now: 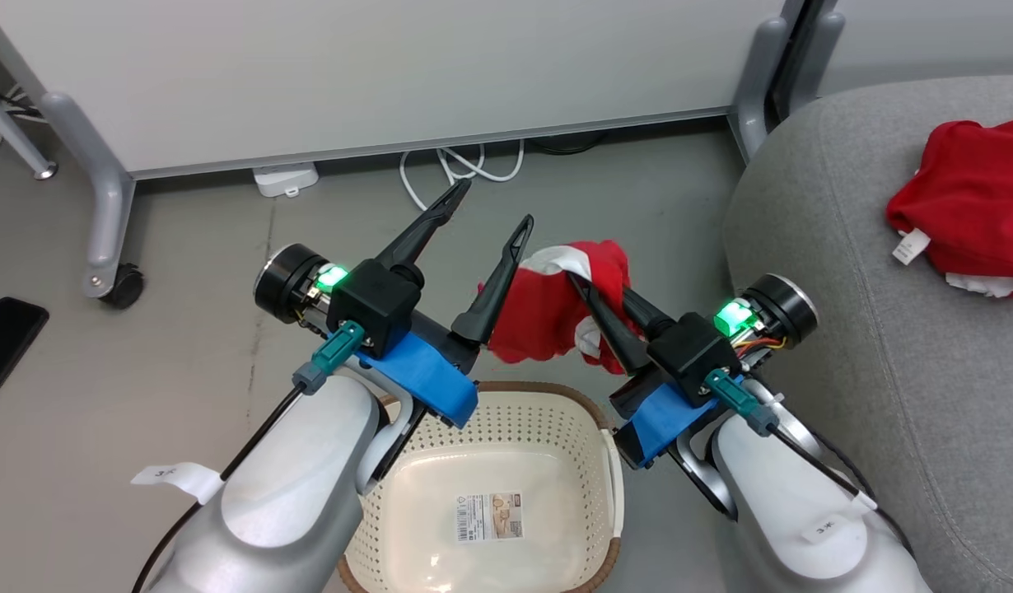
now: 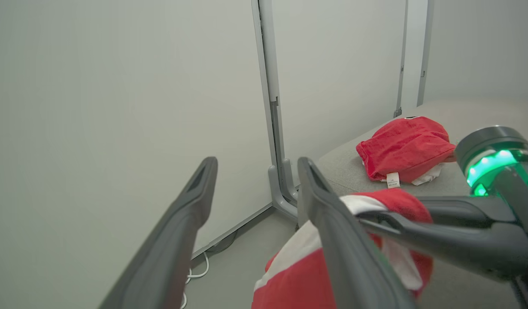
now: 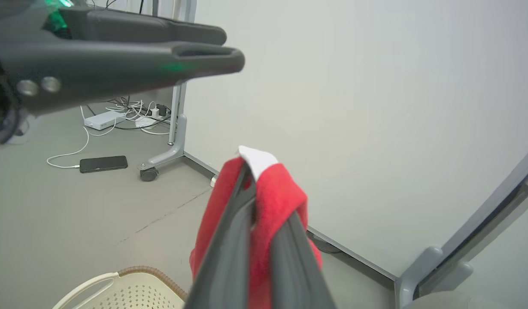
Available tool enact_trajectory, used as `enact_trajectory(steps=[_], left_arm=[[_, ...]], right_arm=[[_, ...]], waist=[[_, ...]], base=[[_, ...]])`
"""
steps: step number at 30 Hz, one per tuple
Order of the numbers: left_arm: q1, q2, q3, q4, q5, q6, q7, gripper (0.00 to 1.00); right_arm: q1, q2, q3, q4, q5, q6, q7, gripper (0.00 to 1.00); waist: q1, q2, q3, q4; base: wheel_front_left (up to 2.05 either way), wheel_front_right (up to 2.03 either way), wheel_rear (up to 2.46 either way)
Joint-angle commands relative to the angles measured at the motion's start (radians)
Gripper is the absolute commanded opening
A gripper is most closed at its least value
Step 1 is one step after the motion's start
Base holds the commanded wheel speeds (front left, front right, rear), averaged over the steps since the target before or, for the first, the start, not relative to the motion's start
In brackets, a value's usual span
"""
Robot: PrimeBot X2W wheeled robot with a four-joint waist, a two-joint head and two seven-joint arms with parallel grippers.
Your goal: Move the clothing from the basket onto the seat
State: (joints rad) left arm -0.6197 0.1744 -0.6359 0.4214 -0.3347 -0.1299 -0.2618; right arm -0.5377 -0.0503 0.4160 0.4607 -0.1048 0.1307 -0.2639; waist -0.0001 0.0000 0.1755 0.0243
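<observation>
1. Right gripper [image 1: 595, 290] is clamped narrow on a red-and-white garment [image 1: 543, 309]; the cloth bunches around its two fingers and hangs in the air above the far rim of the basket [image 1: 506, 428], clear of it.
2. Left gripper [image 1: 495, 203] stands wide, with nothing between its fingers; its nearer finger lies just beside the hanging cloth; whether they touch I cannot tell.
3. On the grey floor [image 1: 185, 272] the basket stands between the two pale forearms; a sticker label [image 1: 490, 516] shows on its bottom; its right side is near the rounded edge of the seat [image 1: 844, 288].
4. Crumpled on the seat lies a second red garment [image 1: 976, 189], well in from that rounded edge; a small white label [image 1: 912, 245] sticks out at its near left corner.
5. At the floor's left edge lies a dark phone [image 1: 8, 346]; a white cable [image 1: 465, 165] loops along the foot of the pale partition [image 1: 391, 66].
</observation>
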Motion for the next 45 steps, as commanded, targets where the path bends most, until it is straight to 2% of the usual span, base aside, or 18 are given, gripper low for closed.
enact_trajectory(steps=[1, 14, 28, 37, 45], left_arm=[[0.010, 0.006, -0.002, -0.004, 0.002, -0.001, -0.005, 1.00], [0.007, 0.024, -0.041, -0.010, 0.003, -0.001, -0.005, 1.00], [0.001, 0.036, -0.100, -0.013, -0.002, -0.001, -0.005, 1.00], [0.005, 0.044, -0.114, -0.020, 0.001, -0.001, -0.005, 1.00], [-0.034, 0.069, -0.096, -0.045, 0.017, -0.001, -0.005, 1.00]], right_arm=[[0.017, 0.000, -0.016, -0.014, -0.008, 0.000, -0.001, 0.00], [0.069, -0.003, -0.151, -0.108, -0.018, 0.000, -0.001, 0.00], [0.156, -0.001, -0.242, -0.175, -0.012, 0.000, -0.001, 0.00], [0.159, -0.011, -0.282, -0.225, 0.000, 0.000, -0.001, 0.00], [0.003, -0.042, -0.391, -0.308, 0.044, 0.000, -0.001, 0.00]], waist=[[0.0001, 0.0000, 0.010, -0.024], [0.0001, 0.0000, 0.048, -0.172], [0.0001, 0.0000, 0.072, -0.321], [0.0001, 0.0000, 0.083, -0.328], [0.0001, 0.0000, 0.182, -0.286]], base=[[0.00, 0.00, 0.00], [0.00, 0.00, 0.00], [0.00, 0.00, 0.00], [0.00, 0.00, 0.00], [0.00, 0.00, 0.00]])
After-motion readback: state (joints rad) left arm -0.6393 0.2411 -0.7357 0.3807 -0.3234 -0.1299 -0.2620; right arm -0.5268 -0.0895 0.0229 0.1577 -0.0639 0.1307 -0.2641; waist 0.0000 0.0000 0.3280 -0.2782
